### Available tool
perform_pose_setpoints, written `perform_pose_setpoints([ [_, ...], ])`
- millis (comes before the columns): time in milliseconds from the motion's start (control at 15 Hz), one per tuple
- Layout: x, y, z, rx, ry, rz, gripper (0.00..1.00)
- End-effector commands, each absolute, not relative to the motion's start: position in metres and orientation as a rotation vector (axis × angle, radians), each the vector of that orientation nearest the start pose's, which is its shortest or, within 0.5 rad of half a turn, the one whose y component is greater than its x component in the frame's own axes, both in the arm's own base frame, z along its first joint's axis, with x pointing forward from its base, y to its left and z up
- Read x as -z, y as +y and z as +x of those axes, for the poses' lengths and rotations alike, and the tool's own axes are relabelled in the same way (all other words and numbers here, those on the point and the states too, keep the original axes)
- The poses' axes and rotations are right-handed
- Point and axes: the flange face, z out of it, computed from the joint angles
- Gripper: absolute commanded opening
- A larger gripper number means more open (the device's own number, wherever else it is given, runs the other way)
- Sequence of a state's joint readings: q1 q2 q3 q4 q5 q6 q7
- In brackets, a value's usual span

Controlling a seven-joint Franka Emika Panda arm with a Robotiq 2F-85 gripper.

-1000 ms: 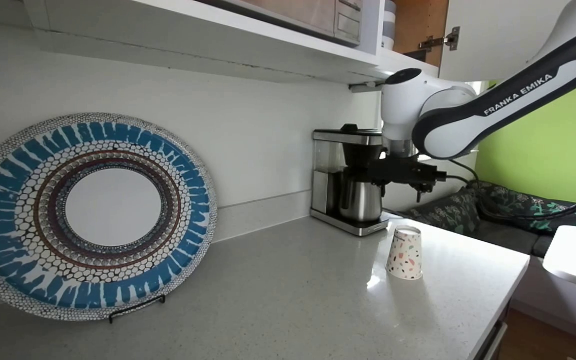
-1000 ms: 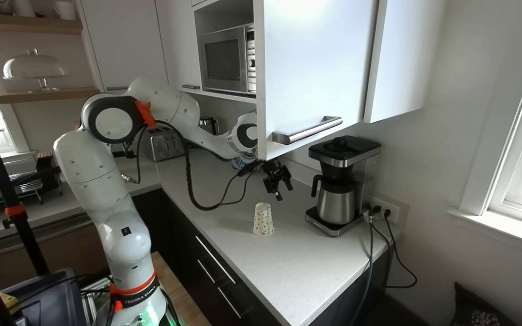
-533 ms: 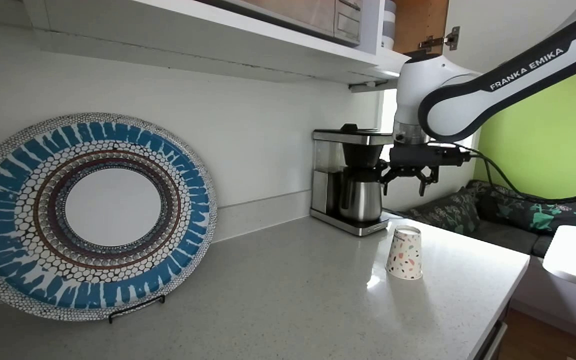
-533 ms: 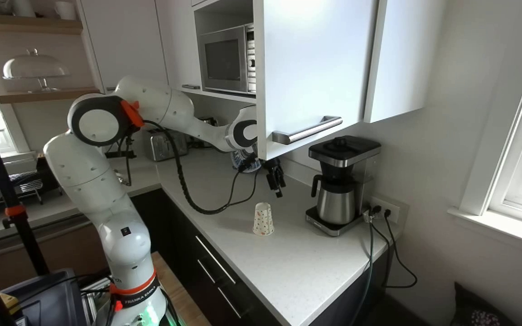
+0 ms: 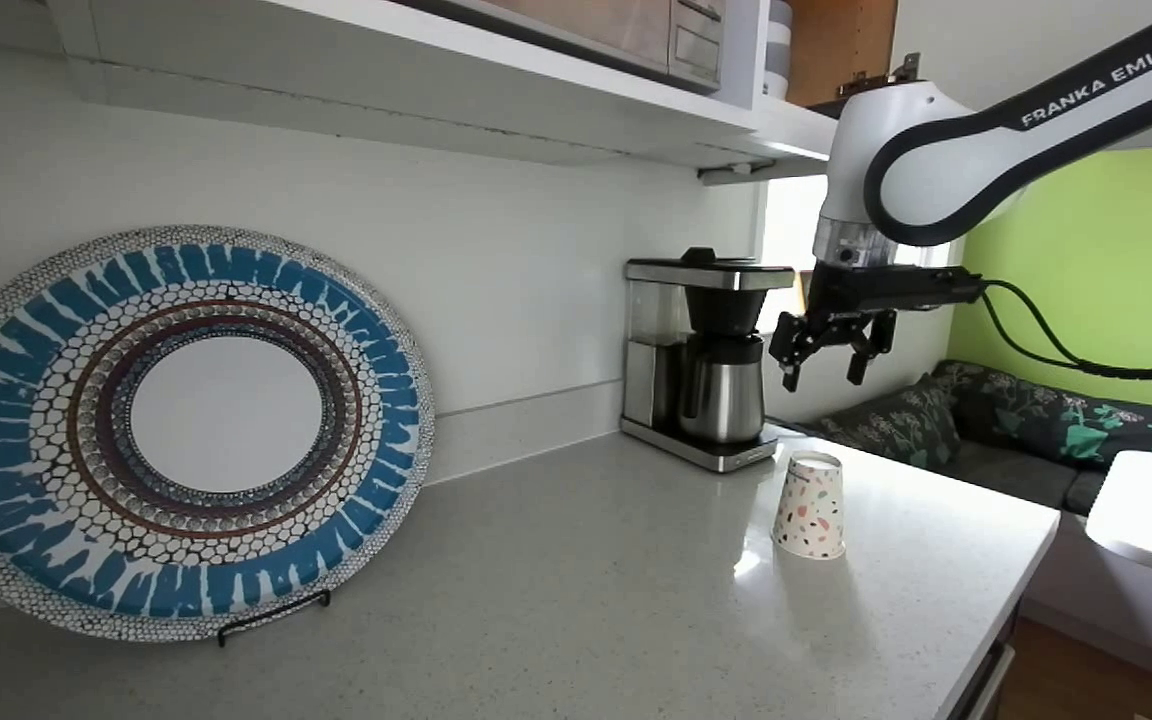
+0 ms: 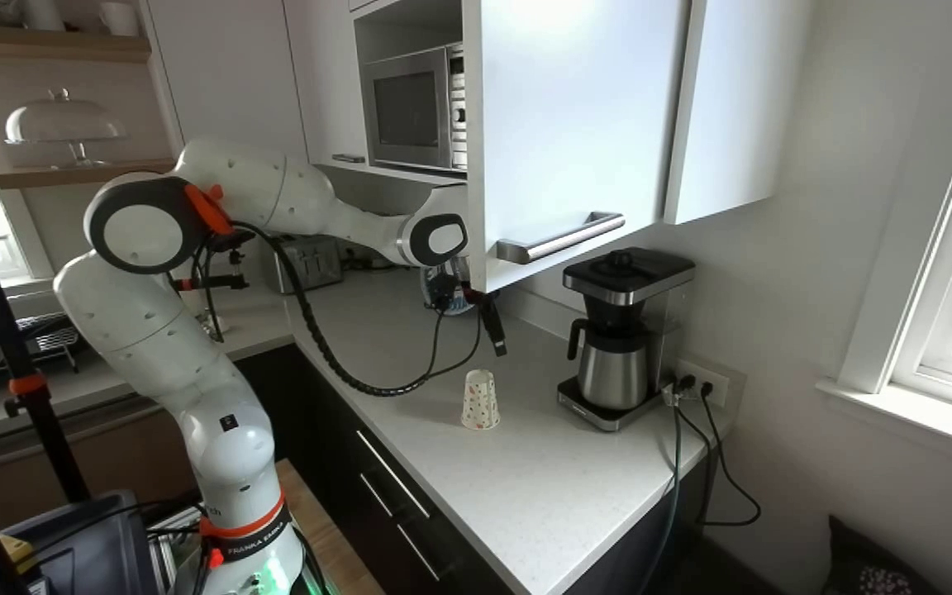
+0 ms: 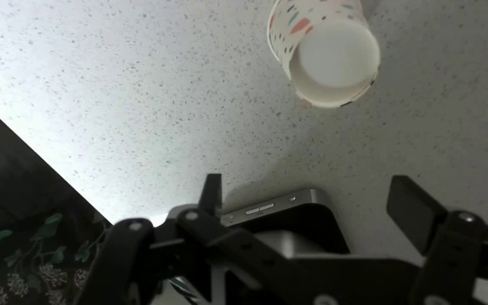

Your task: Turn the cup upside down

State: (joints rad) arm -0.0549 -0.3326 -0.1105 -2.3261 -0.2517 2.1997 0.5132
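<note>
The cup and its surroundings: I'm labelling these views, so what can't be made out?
The cup: inside hidden by its own sides and base in every view; part cut off by the wrist view's top edge.
The coffee maker, wrist view: partly behind the gripper.
The gripper's upper part: hidden by the cabinet door in an exterior view.

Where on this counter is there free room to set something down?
The counter is bare between the patterned plate and the cup. In an exterior view, it is also free from the cup to its near corner. It is tighter between cup and coffee maker, with the gripper hanging nearby.
</note>
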Motion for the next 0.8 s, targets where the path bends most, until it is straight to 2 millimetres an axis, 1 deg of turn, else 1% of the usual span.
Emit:
perform_pose_setpoints([
  [0,-0.497,-0.085,0.441,0.302,0.699,-3.142,1.0],
  [333,-0.51,-0.081,0.431,0.282,0.543,-3.122,1.0],
  [400,-0.507,-0.083,0.442,0.308,0.608,-3.143,1.0],
  [733,-0.509,-0.083,0.442,0.31,0.602,-3.146,1.0],
])
